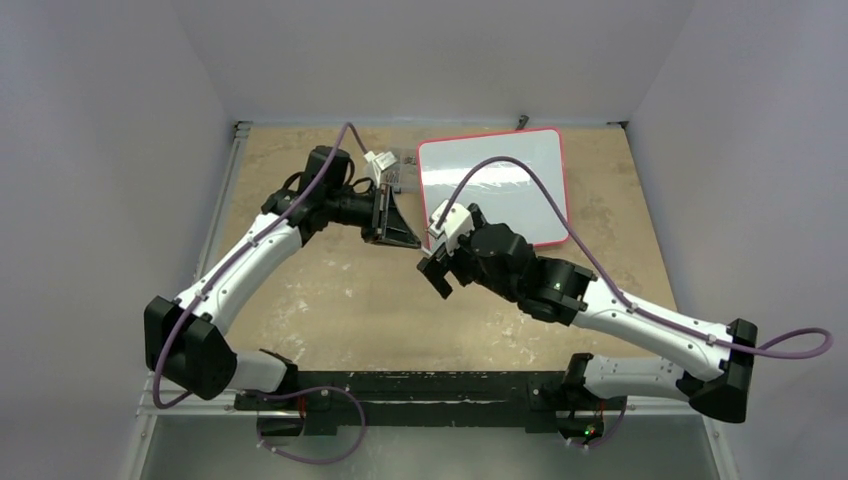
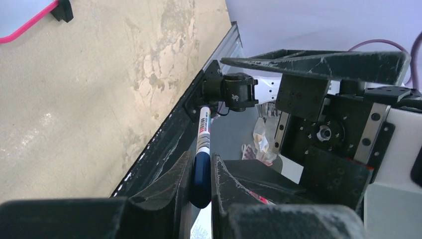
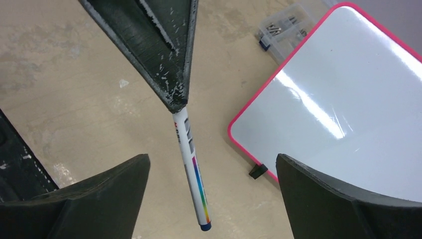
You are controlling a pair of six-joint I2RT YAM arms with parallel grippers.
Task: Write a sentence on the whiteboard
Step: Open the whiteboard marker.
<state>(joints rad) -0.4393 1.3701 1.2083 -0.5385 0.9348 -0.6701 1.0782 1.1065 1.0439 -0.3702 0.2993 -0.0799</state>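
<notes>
Right gripper [image 1: 436, 268], nearest the arm bases, stood over the table [image 1: 330, 290] with its jaws wide apart. Just beyond it, the left gripper [image 1: 398, 225] was clamped on the dark blue end of a white marker [image 3: 191, 164]. The whiteboard [image 3: 348, 99] lay at the table's far right, a clear box [image 3: 283, 30] just beside it.

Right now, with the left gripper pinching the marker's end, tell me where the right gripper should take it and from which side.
Take the marker on its free barrel, at the rainbow stripe, well clear of the left gripper clamped on the far end. The right gripper stands open with that thin barrel between its fingers, so closing across it from there looks best.
</notes>
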